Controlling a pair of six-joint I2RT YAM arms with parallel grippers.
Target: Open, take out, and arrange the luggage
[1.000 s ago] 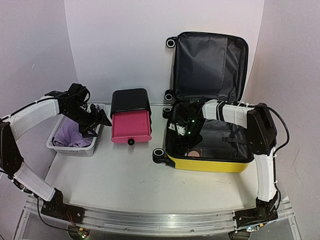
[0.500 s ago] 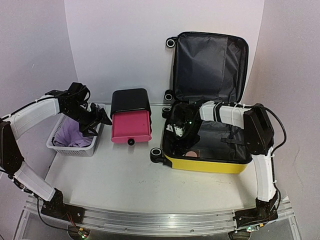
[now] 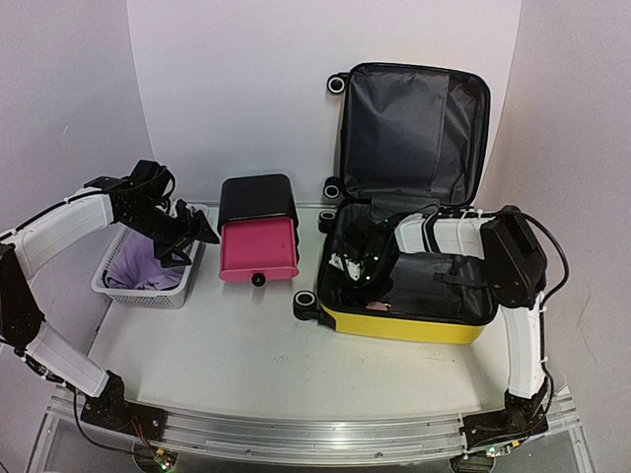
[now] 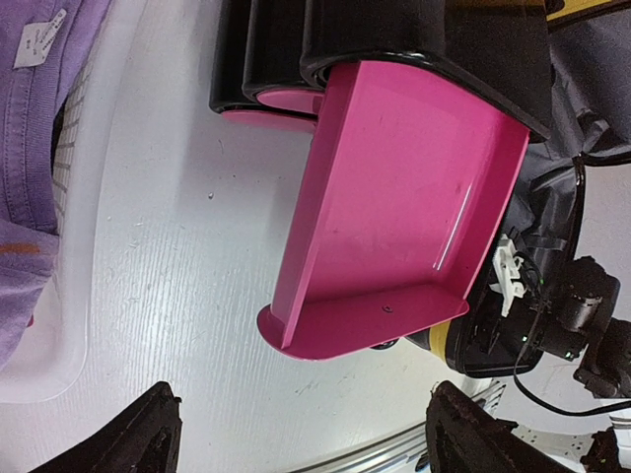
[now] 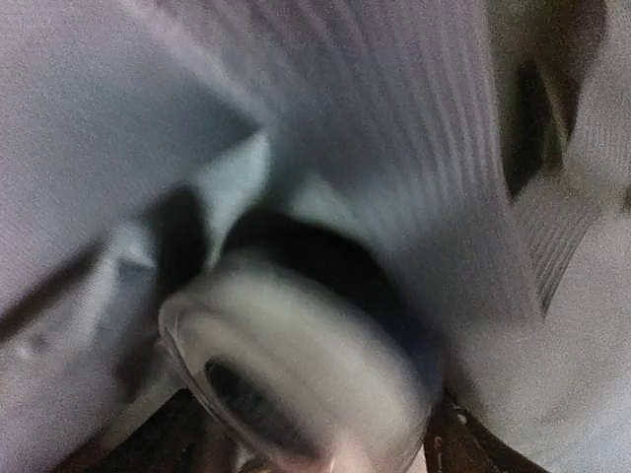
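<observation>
The yellow suitcase [image 3: 414, 323] lies open at the right, its lid [image 3: 414, 128] upright against the back wall, dark grey lining showing. My right gripper [image 3: 360, 266] reaches down into the left part of the lower shell. The right wrist view is blurred: a pale round translucent object [image 5: 306, 355] fills the space between my wide-apart dark fingers, against grey lining [image 5: 394, 99]. My left gripper [image 3: 192, 236] is open and empty, hovering between the basket and the drawer box; its fingertips [image 4: 148, 434] frame bare table.
A black box with a pink drawer [image 3: 258, 241] pulled out stands left of the suitcase; it also fills the left wrist view [image 4: 394, 197]. A white mesh basket [image 3: 138, 293] holding purple cloth [image 3: 138, 266] sits at the far left.
My right gripper has moved down and slightly nearer inside the suitcase's lower shell. The suitcase's near left corner has shifted a little leftward. The left arm has barely moved.
</observation>
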